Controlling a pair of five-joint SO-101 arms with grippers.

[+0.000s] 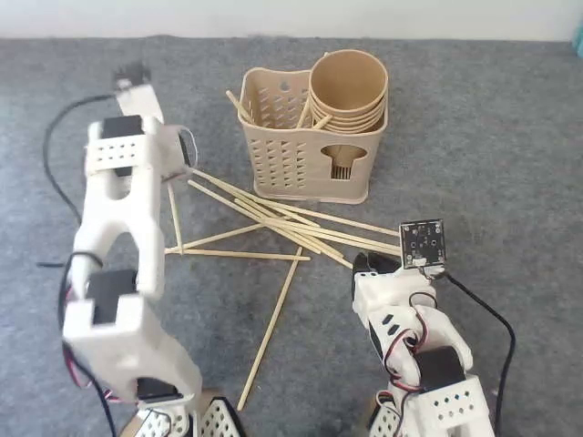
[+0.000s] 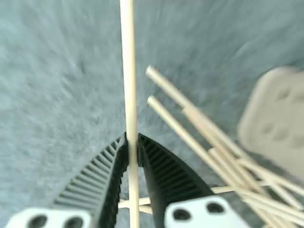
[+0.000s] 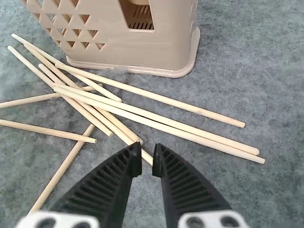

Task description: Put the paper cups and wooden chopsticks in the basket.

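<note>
A beige basket (image 1: 305, 155) stands at the back middle with a stack of paper cups (image 1: 348, 82) and a few wooden chopsticks (image 1: 242, 106) inside. Several more chopsticks (image 1: 291, 228) lie crossed on the grey mat in front of it. My left gripper (image 2: 133, 147) is shut on one chopstick (image 2: 128, 71), which is the upright-looking stick (image 1: 174, 218) at the pile's left end. My right gripper (image 3: 147, 161) hovers just before the pile's near side, near the basket (image 3: 142, 42). Its fingers are open by a narrow gap and hold nothing.
The grey carpet-like mat (image 1: 492, 137) covers the whole table. One long chopstick (image 1: 273, 319) lies apart, slanting toward the front. Cables (image 1: 55, 155) trail from both arms' wrists. Open mat lies right of the basket.
</note>
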